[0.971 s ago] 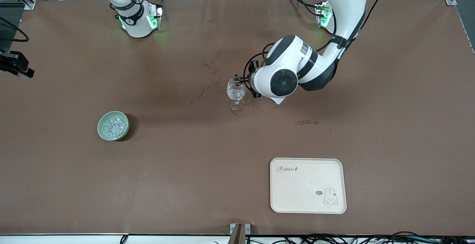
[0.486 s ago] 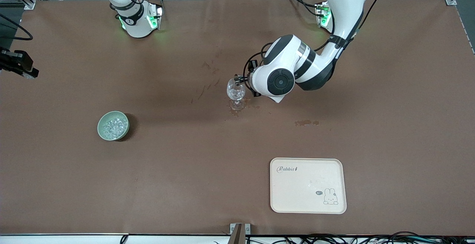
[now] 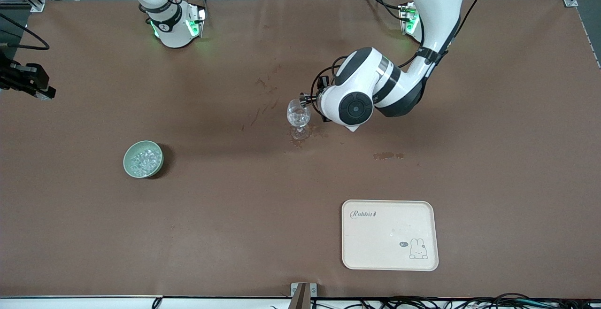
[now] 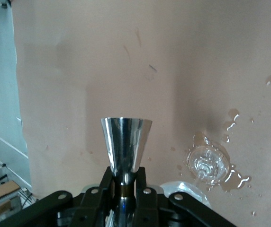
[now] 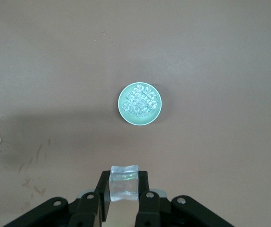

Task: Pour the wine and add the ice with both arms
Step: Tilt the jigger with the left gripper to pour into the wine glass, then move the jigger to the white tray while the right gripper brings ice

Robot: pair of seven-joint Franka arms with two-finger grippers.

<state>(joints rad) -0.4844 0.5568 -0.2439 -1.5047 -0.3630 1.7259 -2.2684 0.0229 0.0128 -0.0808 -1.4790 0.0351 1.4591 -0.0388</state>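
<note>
A clear stemmed wine glass (image 3: 298, 114) stands mid-table in a small wet patch; it also shows in the left wrist view (image 4: 208, 163). My left gripper (image 3: 308, 99) is beside the glass's rim, shut on the waist of a silver metal jigger (image 4: 126, 142), with the gripper (image 4: 125, 172) clamped round it. My right gripper (image 3: 34, 88) is up over the table's edge at the right arm's end, shut on a clear ice cube (image 5: 124, 187). A pale green bowl (image 3: 127, 156) holds several ice lumps (image 3: 143, 160) and shows in the right wrist view (image 5: 122, 111).
A cream tray (image 3: 375, 243) with a rabbit print lies near the front edge, toward the left arm's end. Wet stains (image 3: 387, 156) mark the brown table cover between the glass and the tray.
My right gripper has drifted a little inward over the table with the ice cube. My left arm's wrist has shifted slightly; the jigger stays at the glass's rim.
</note>
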